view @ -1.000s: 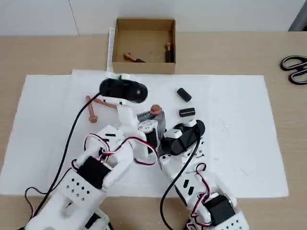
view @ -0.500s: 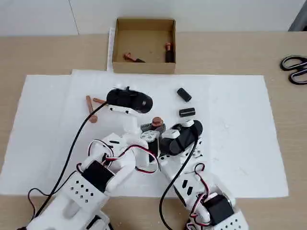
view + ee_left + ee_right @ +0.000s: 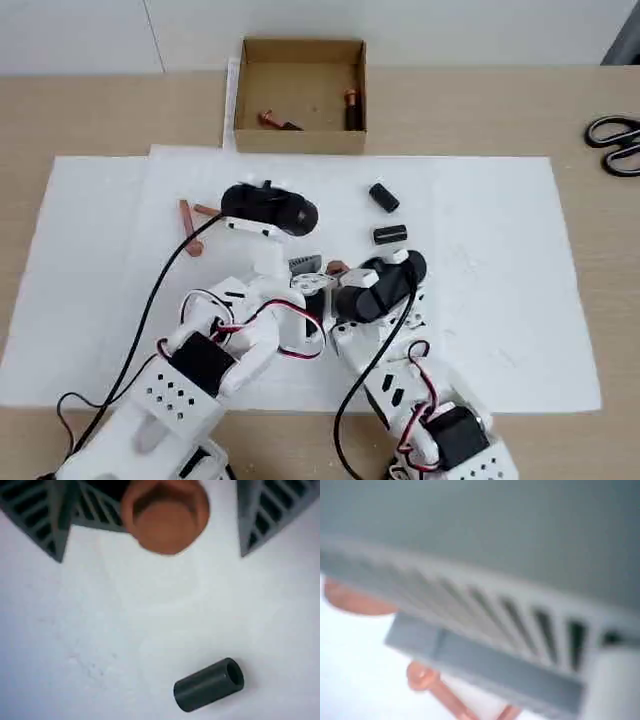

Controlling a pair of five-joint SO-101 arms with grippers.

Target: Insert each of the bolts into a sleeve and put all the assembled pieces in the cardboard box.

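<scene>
Left claw [image 3: 150, 550] released, jaws wide either side of orange bolt [image 3: 165, 517] head, over white sheet [image 3: 100, 630]. Black sleeve [image 3: 209, 685] lying near on sheet. Right claw [image 3: 336, 282] close beside: can't tell state. Two assembled pieces [image 3: 275, 121] in cardboard box [image 3: 300, 48].

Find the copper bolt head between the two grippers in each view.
High view: bolt head, middle of the white sheet.
Left wrist view: bolt head, between the spread fingers of the left gripper.
Right wrist view: blurred copper patch, possibly it.
Shared landmark: the white sheet.
</scene>
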